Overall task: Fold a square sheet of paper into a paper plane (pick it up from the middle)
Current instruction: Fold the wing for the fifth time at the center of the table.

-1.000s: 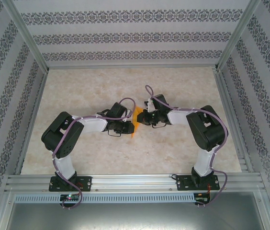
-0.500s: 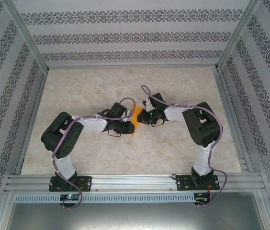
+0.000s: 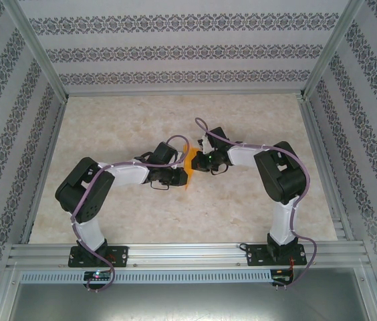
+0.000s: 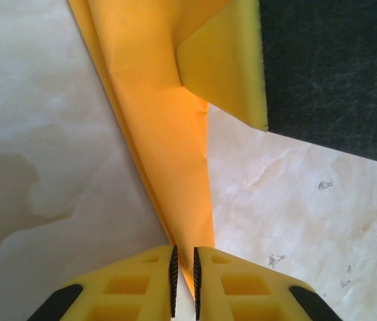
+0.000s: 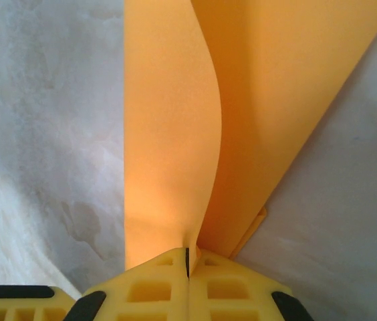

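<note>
The orange sheet of paper [image 3: 188, 168], folded into a narrow creased shape, hangs between the two grippers at mid-table. My right gripper [image 3: 198, 163] is shut on a fold of it; in the right wrist view the paper [image 5: 175, 134] fans upward from the closed jaws [image 5: 188, 261]. My left gripper [image 3: 184, 178] meets it from the left. In the left wrist view the paper's [image 4: 155, 100] tapering point runs into the narrow gap of the left gripper [image 4: 184, 281], whose pads stand slightly apart with table showing between them. The right gripper's yellow finger [image 4: 225, 63] presses the paper's upper part.
The marbled tabletop [image 3: 121, 127] is ringed by aluminium rails [image 3: 175, 251] and patterned walls. Both arms bend inward, with their elbows [image 3: 85, 190] [image 3: 282, 174] out to the sides. Purple cables loop over the wrists.
My right arm has shifted slightly left and away, carrying the paper. The left jaws have narrowed around the paper's point.
</note>
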{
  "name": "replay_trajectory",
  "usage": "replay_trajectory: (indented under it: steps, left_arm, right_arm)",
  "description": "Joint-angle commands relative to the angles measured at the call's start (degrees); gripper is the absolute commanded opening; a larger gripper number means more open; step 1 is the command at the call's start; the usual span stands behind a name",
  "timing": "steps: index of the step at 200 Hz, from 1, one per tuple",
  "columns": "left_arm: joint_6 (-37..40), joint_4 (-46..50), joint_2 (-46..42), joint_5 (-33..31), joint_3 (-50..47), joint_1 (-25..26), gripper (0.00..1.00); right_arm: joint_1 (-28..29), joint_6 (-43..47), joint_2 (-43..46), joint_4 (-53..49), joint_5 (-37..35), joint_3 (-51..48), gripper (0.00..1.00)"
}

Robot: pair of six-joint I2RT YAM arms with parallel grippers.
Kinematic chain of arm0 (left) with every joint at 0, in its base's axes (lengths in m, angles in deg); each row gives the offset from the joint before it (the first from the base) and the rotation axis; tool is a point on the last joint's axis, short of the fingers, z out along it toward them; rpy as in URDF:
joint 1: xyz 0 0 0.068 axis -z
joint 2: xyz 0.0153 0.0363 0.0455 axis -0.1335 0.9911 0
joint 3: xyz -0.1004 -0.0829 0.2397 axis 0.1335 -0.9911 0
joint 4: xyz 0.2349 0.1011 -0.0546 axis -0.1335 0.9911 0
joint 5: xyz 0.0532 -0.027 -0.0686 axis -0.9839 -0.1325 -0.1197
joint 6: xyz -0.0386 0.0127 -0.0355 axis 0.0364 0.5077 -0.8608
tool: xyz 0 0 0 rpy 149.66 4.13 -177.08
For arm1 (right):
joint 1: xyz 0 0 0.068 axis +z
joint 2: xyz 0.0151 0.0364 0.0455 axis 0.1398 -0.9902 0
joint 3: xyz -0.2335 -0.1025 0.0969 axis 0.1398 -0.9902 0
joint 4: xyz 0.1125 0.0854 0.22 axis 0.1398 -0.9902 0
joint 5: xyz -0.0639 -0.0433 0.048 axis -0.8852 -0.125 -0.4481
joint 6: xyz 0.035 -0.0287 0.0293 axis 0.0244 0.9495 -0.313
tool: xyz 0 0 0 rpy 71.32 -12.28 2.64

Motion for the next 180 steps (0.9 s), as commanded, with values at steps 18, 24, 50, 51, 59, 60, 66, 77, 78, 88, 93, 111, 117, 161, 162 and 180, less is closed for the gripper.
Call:
replay_trajectory:
  steps: [18, 24, 50, 51, 59, 60, 66, 77, 78, 88, 93, 111, 117, 161, 162, 180]
  left_arm:
    - [0.95, -0.48, -2.26, 0.26, 1.63, 1.09, 0.13]
    - [1.07, -0.31, -2.34, 0.29, 1.78, 1.24, 0.12]
    - [1.52, -0.26, -1.96, 1.12, 2.33, 1.62, 0.11]
    - [1.52, -0.28, -1.96, 1.10, 2.30, 1.63, 0.11]
    - [1.59, -0.68, -1.79, 1.34, 2.41, 1.73, 0.10]
    - [1.60, -0.71, -1.74, 1.39, 2.43, 1.73, 0.10]
    - [1.61, -0.98, -1.59, 1.52, 2.43, 1.86, 0.10]
    - [1.70, -1.05, -0.85, 1.87, 2.77, 1.91, 0.10]
    - [1.70, -1.03, -0.83, 1.87, 2.78, 1.91, 0.10]
    - [1.79, -0.94, 0.06, 2.20, 2.89, 1.91, 0.10]
    - [1.73, -0.92, 0.39, 2.35, 2.85, 1.91, 0.10]
    - [1.60, -1.62, 1.19, 3.36, 2.41, 2.00, 0.10]
    - [1.53, -1.87, 1.25, 3.69, 2.19, 2.00, 0.10]
    - [2.30, -1.00, 1.61, 4.66, 1.31, 2.43, 0.10]
    - [2.31, -1.00, 1.63, 4.68, 1.26, 2.43, 0.10]
    - [2.23, -0.96, 1.87, 4.95, 0.90, 2.52, 0.10]
  right_arm:
    - [0.28, 1.82, -2.61, -4.74, -5.02, 0.30, 0.04]
    - [0.32, 1.81, -2.61, -4.74, -5.01, 0.28, 0.04]
    - [0.55, 1.84, -2.64, -5.00, -5.15, 0.37, 0.04]
    - [0.55, 1.82, -2.62, -5.05, -5.12, 0.37, 0.04]
    - [0.63, 1.83, -2.52, -5.07, -5.10, 0.37, 0.04]
    - [0.63, 1.81, -2.52, -5.04, -5.10, 0.37, 0.04]
    - [0.63, 1.81, -2.52, -5.08, -5.09, 0.33, 0.04]
    - [0.71, 1.82, -2.38, -5.10, -5.01, 0.28, 0.04]
    - [0.71, 1.86, -2.40, -5.10, -5.01, 0.28, 0.04]
    - [0.72, 1.79, -2.43, -5.10, -4.97, 0.21, 0.04]
    - [0.64, 1.80, -2.34, -5.14, -5.01, 0.20, 0.04]
    - [0.63, 1.80, -2.25, -5.16, -5.01, 0.10, 0.04]
    - [0.63, 1.85, -2.25, -5.13, -5.04, 0.10, 0.04]
    - [0.55, 1.74, -2.43, -5.11, -5.02, 0.11, 0.04]
    - [0.55, 1.73, -2.39, -5.10, -5.01, 0.11, 0.04]
    - [0.55, 1.71, -2.52, -5.17, -5.01, 0.10, 0.03]
